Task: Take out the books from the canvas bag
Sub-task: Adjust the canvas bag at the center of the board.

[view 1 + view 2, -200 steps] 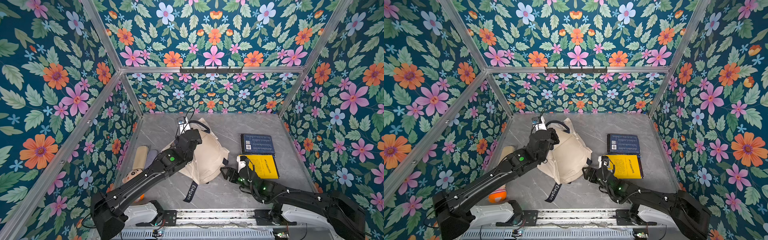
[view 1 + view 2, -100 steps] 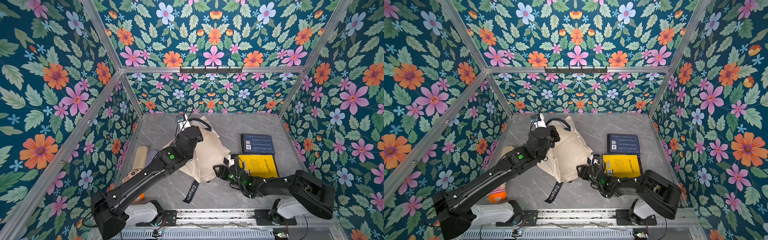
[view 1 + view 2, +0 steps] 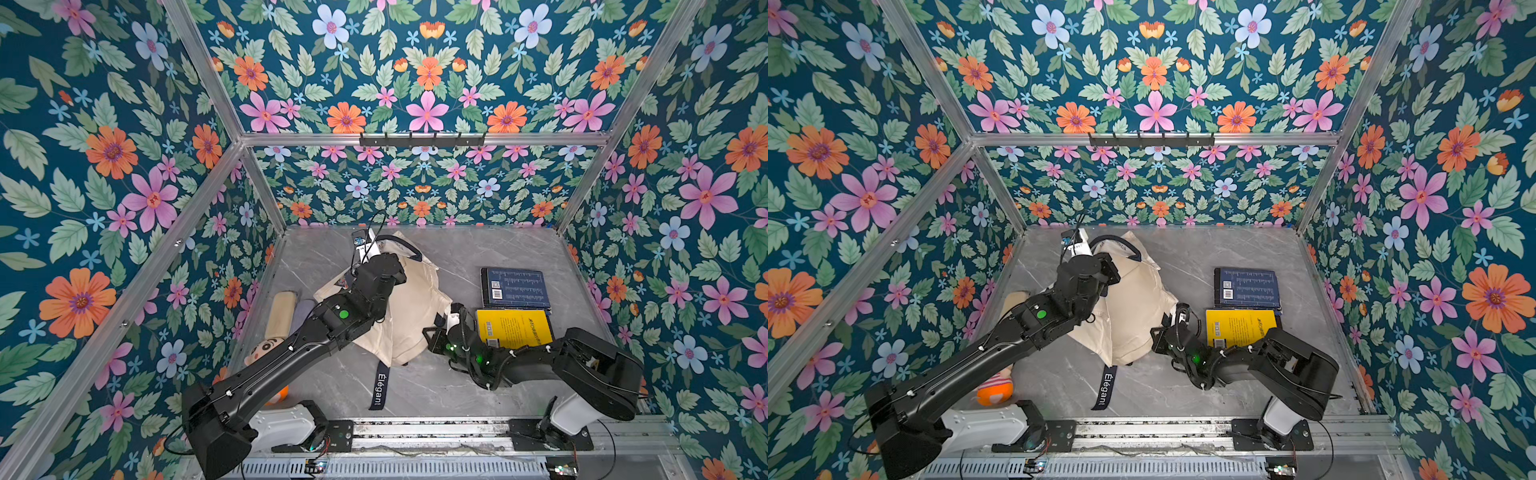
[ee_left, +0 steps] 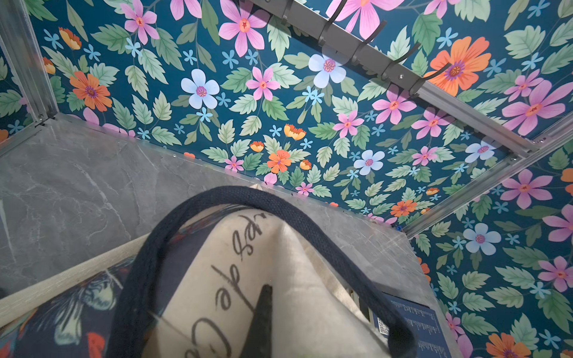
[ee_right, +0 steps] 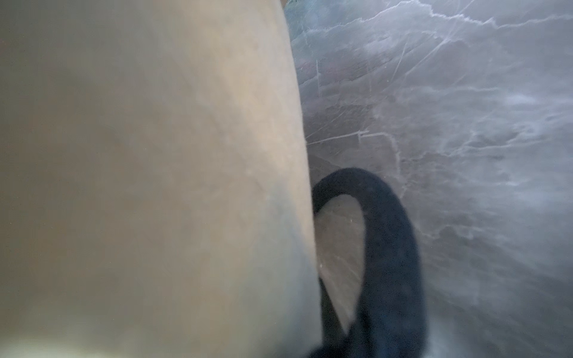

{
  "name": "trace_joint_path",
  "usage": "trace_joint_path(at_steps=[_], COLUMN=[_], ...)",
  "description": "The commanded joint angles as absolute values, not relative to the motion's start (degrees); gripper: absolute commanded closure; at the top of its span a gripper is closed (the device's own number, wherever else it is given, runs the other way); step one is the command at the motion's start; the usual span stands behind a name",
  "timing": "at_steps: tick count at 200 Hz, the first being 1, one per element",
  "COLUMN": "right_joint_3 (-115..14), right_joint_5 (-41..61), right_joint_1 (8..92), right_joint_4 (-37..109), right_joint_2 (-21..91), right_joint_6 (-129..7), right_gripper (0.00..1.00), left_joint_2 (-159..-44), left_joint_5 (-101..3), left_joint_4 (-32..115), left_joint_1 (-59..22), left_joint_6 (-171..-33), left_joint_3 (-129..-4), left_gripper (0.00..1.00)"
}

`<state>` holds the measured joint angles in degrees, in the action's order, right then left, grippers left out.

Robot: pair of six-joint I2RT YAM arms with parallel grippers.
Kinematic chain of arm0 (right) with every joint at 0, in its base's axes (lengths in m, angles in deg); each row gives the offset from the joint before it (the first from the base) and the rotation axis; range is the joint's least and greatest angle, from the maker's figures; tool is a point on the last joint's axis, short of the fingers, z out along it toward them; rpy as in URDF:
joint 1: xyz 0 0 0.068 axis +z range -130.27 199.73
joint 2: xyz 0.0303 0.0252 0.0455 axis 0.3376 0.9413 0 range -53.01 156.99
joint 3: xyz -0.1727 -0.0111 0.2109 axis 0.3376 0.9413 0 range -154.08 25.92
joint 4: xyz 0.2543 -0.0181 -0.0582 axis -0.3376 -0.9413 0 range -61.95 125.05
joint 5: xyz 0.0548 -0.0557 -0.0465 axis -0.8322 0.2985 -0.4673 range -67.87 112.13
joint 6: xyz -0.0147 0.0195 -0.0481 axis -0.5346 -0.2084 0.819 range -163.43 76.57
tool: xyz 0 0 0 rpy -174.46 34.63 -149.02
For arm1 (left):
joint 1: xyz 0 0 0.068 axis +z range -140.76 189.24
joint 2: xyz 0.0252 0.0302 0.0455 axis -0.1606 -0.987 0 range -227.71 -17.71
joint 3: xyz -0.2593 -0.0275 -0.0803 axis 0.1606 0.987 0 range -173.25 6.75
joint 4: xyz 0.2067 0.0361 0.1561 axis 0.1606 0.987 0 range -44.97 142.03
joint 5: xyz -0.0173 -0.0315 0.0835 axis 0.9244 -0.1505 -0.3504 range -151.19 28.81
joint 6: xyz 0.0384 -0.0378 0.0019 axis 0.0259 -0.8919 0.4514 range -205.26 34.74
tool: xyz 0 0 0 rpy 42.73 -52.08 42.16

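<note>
Canvas bag [image 3: 415,299] at mid-tabletop, long axis back-to-front, pinched near its back end by the closed left gripper [image 4: 262,313]; closed right gripper [image 3: 434,334] abuts its right flank, with navy book [image 3: 514,287] and yellow book [image 3: 515,328] already out toward the right edge.

Grey marble-patterned tabletop [image 3: 478,257] bearing a cream canvas bag [image 3: 415,307] near centre, its dark strap [image 3: 377,388] trailing frontward, a blue book [image 3: 515,289] just behind a yellow book [image 3: 515,328] at right, and a doll [image 3: 266,349] and beige roll [image 3: 280,313] along the left edge.

Canvas bag [image 3: 415,307] was laid mid-table [image 3: 478,257]; to its right, the farther book [image 3: 514,289] was set behind the nearer book [image 3: 515,328]; a doll [image 3: 266,349] was placed left.
</note>
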<state>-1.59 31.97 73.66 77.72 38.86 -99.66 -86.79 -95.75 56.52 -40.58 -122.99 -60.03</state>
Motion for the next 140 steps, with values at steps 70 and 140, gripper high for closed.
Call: trace_joint_path(at_steps=[70, 140], right_joint_3=[0.1, -1.8], right_joint_5=[35.2, 31.6], right_joint_1=[73.7, 69.9], right_joint_4=[80.5, 64.9], right_joint_2=[36.3, 24.0], right_joint_6=[-99.4, -95.7], right_gripper=[1.0, 1.0], left_joint_2=[-86.2, -87.3], left_joint_5=[-97.6, -98.5], left_joint_4=[53.0, 50.7], left_joint_1=[-40.5, -38.1], left_joint_6=[-121.9, -114.5], left_joint_3=[-58.9, -59.4], left_gripper=[1.0, 0.7])
